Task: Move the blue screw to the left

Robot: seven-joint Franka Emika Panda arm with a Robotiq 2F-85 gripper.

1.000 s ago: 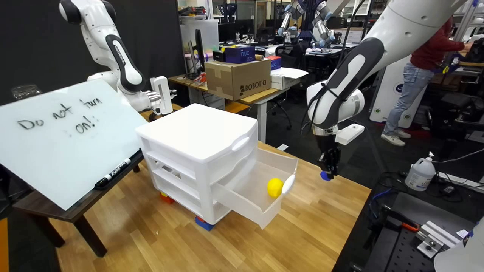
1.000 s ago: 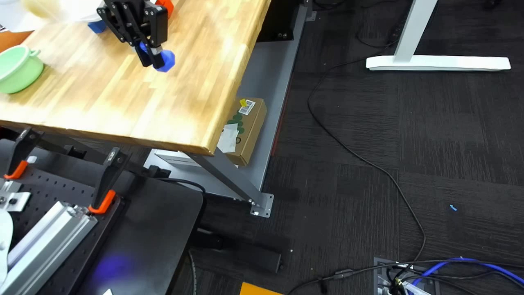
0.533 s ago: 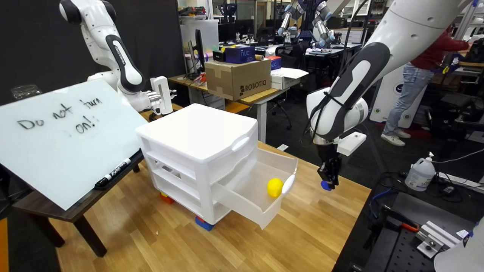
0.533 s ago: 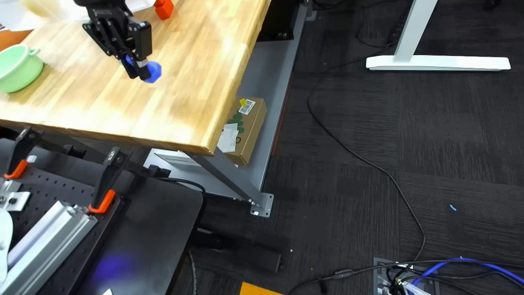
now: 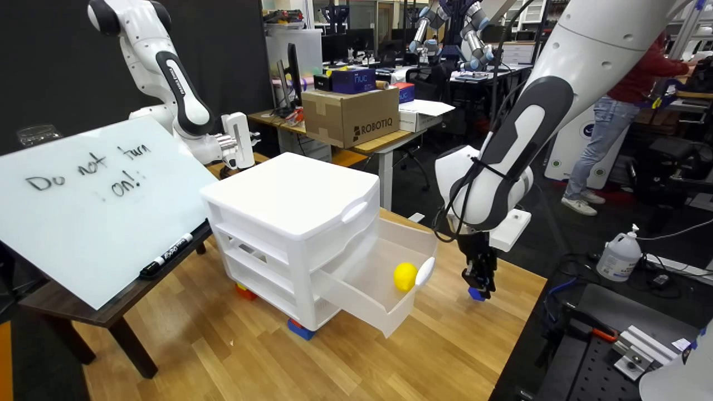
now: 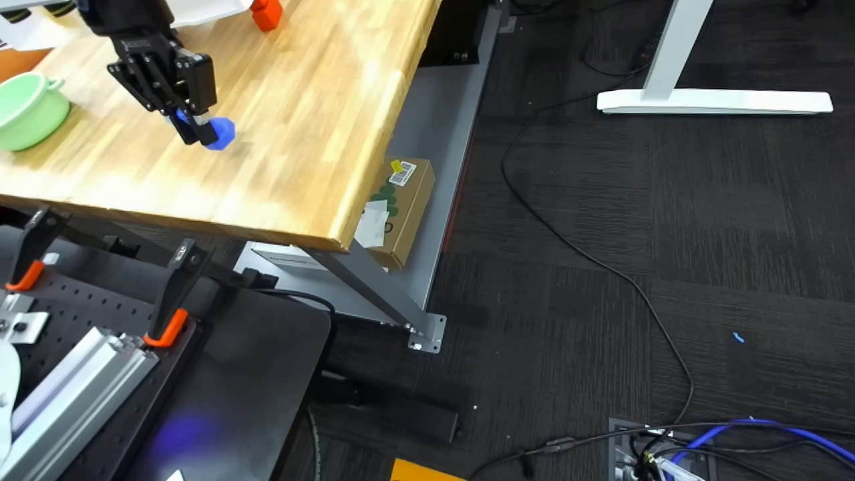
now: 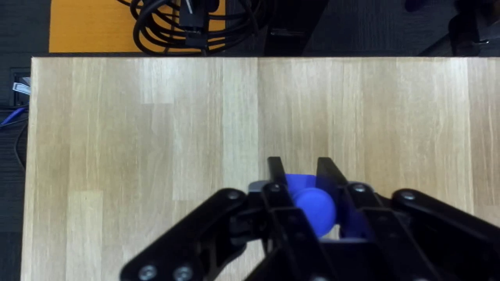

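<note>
Blue screw — round-ended, faceted.

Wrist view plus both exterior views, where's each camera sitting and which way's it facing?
Wrist view: on the wrist, looking down at the wooden tabletop; the gripper shows at bottom, holding the blue screw.
In an exterior view: raised, facing down across the white drawer unit; the robot's arm shows at right, gripper included.
In an exterior view: raised, tilted steeply down at a tabletop corner and carpet; the gripper shows upper left.
Both exterior views share gripper, blue screw, tabletop, metal extrusion.
</note>
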